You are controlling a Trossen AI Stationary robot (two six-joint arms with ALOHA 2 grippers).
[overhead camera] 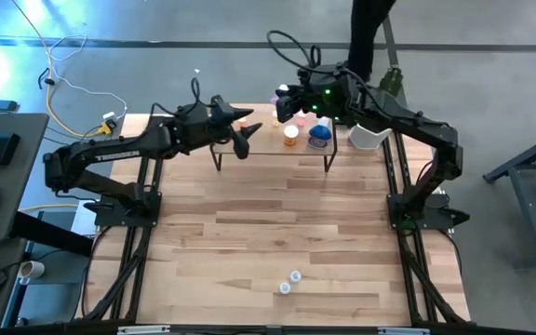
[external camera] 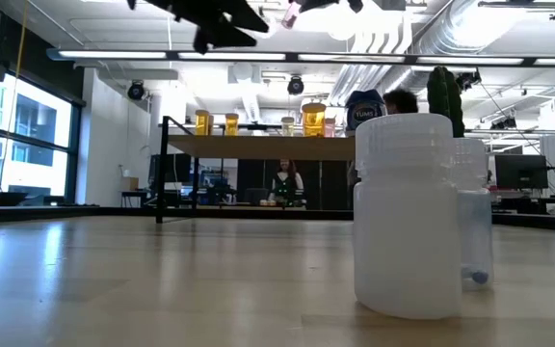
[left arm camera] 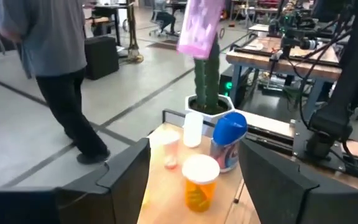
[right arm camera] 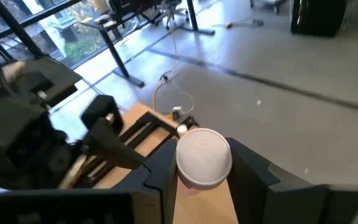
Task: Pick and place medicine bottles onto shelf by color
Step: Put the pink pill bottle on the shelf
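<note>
The shelf (overhead camera: 268, 152) stands at the table's far edge. On it are an orange bottle with a white cap (left arm camera: 199, 182), a squat blue jar (left arm camera: 229, 140), a pink bottle (left arm camera: 165, 149) and a white one (left arm camera: 192, 127), with two more orange bottles (external camera: 203, 122) at its left end. My left gripper (overhead camera: 246, 138) is open and level over the shelf's left part, touching nothing. Above the shelf's far side, my right gripper (right arm camera: 202, 177) is shut on a pink bottle (left arm camera: 199, 28). Two clear bottles (overhead camera: 290, 282) stand near the table's front edge. My right gripper pinches the pink bottle between its two fingers (right arm camera: 160, 174), on the body just under the white cap (right arm camera: 202, 157). It comes at the bottle from the table's right, slanting slightly down. The bottle is lifted clear above the shelf, cap up and a little tilted.
A cactus in a white pot (left arm camera: 207, 87) stands just past the shelf's right end. A person (left arm camera: 55, 68) walks on the floor beyond the table. The wide wooden tabletop (overhead camera: 277, 223) between the shelf and the clear bottles is bare.
</note>
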